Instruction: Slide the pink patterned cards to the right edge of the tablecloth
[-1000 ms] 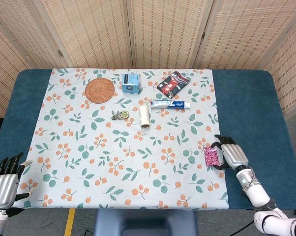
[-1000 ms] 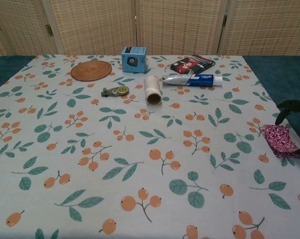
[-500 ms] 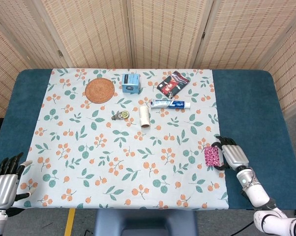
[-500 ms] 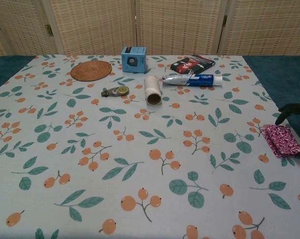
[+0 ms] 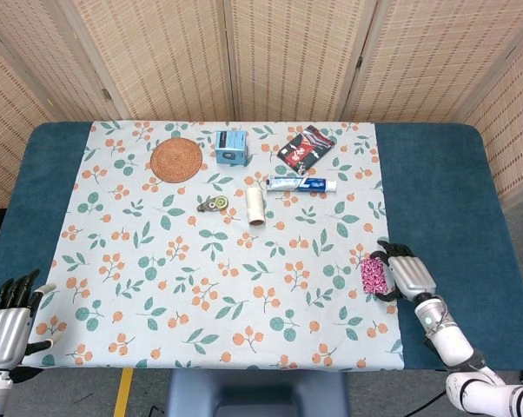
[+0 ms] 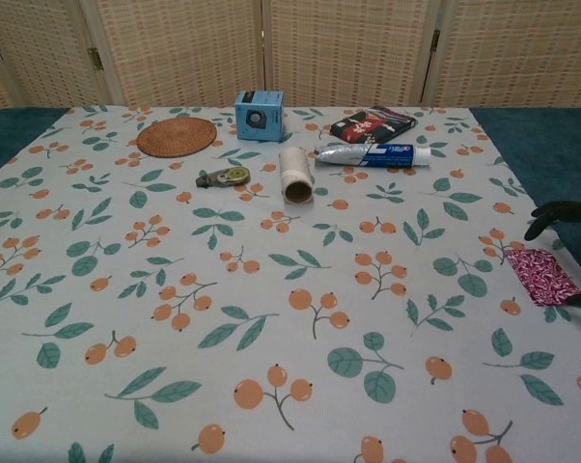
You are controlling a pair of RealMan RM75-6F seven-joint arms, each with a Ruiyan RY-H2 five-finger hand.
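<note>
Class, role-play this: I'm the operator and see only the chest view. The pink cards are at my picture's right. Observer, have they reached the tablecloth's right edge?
Observer: The pink cards lie wholly on the tablecloth, just inside that edge.
Operator: Where's the right palm?
Observer: The right robot hand lies over the blue table cover beside them.
Operator: And the left?
Observer: The left robot hand is off the cloth's near left corner, holding nothing.

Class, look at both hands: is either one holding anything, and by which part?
The right hand holds nothing; it is open beside the pink cards, which lie flat on the tablecloth. The left hand holds nothing.
</note>
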